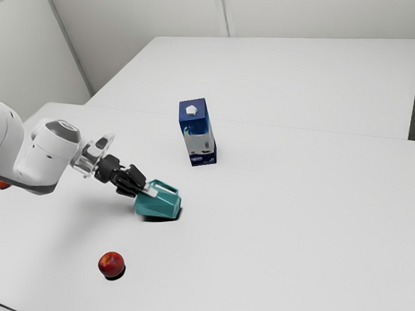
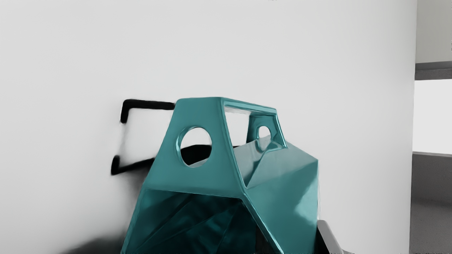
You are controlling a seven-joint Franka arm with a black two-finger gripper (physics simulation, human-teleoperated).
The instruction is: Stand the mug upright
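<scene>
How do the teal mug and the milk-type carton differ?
The mug is tipped on its side, while the carton stands upright. The mug is teal all over; the carton is blue and white. The mug has a handle, whereas the carton has a white cap. Both have flat, angular sides.

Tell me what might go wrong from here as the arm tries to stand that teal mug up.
The gripper is at the open end of the mug, so the mug may twist or slip as it is turned.

The mug lies on its side with its handle uppermost; it could tip back over if let go before its base is flat.

A wide swing might knock the tall blue carton standing nearby.
</scene>
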